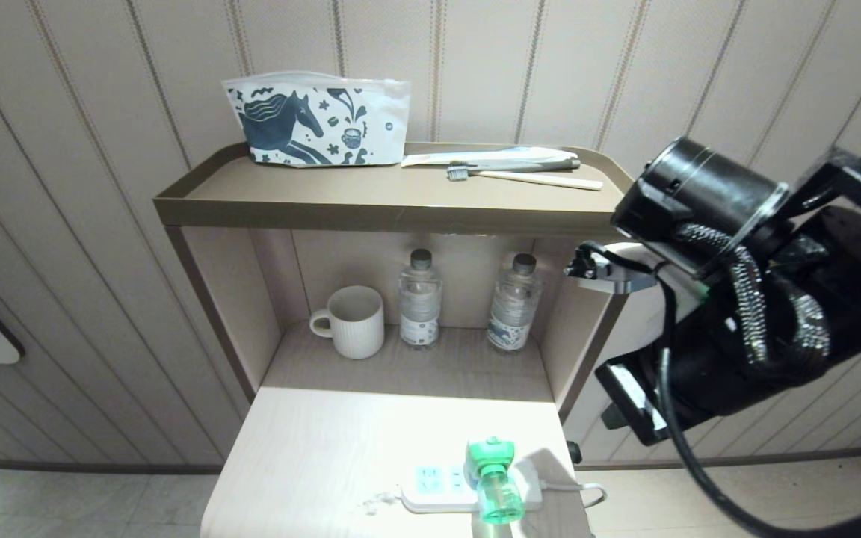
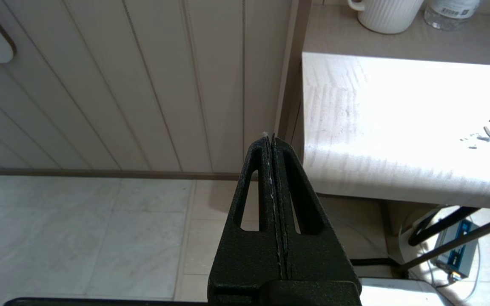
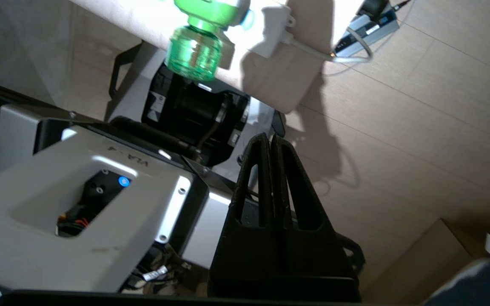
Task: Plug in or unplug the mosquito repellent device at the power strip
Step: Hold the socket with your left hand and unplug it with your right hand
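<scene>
Mosquito repellent device (image 1: pixel 492 478): plugged into the power strip at its right part, green bottle reaching toward the counter's near edge; at about 6 o'clock in the head view. Also seen in the right wrist view (image 3: pixel 198 42).
Power strip (image 1: pixel 442 489): flat on the counter (image 1: pixel 326 448) near the front edge, light-blue socket faces free at 9 o'clock of the device, white cord (image 1: pixel 580 489) leaving at 3 o'clock over the counter's edge.
Right gripper (image 3: pixel 272 142): off the counter's edge, well apart from the device, over the robot's own base and the floor; jaws pressed together, holding nothing.
Right arm (image 1: pixel 737 314): fills the 3 o'clock side of the head view, beside the shelf unit.
Left gripper (image 2: pixel 270 138): off the counter's left edge, over the floor tiles; jaws narrow, fingers touching, empty.
Lower shelf: white ribbed mug (image 1: pixel 352 321) at 9 o'clock of two clear water bottles (image 1: pixel 421 299), all upright, well apart from the strip.
Top shelf (image 1: pixel 386 194): patterned pouch (image 1: pixel 318 119) at 11 o'clock, toothbrush (image 1: pixel 520 175) and tube lying at 1 o'clock.
</scene>
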Robot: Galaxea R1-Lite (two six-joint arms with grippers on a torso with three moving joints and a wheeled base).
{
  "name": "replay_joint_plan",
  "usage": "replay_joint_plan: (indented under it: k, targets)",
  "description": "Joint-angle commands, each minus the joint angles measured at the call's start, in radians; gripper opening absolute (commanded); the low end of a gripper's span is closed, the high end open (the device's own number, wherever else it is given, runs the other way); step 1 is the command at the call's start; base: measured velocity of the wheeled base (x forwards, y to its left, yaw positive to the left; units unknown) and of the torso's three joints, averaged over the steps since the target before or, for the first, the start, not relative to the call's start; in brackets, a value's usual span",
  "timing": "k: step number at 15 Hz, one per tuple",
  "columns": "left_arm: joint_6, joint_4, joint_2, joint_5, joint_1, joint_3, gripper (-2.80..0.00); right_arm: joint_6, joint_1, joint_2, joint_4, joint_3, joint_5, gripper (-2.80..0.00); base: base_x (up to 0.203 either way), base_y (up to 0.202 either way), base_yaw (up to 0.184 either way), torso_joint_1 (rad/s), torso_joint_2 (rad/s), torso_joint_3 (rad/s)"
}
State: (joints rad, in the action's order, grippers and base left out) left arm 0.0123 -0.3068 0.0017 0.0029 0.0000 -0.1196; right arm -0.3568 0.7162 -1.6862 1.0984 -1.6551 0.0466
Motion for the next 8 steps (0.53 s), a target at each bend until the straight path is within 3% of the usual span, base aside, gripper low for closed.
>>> replay_joint_plan:
  k: [1, 3, 8]
  targets:
    - [0.000, -0.002, 0.001, 0.000, 0.000, 0.000, -2.80, -0.057, 0.036, -0.016, -0.125, 0.080, 0.003, 0.00, 0.000, 0.000, 0.000, 0.000, 0.00, 0.000]
    - [0.000, -0.002, 0.000, 0.000, 0.000, 0.000, -2.80, -0.187, 0.056, -0.020, -0.231, 0.132, 0.014, 0.00, 0.000, 0.000, 0.000, 0.000, 0.00, 0.000]
    - [0.000, -0.002, 0.000, 0.000, 0.000, 0.000, -2.80, -0.231, 0.114, 0.005, -0.256, 0.231, 0.012, 0.00, 0.000, 0.000, 0.000, 0.000, 0.00, 0.000]
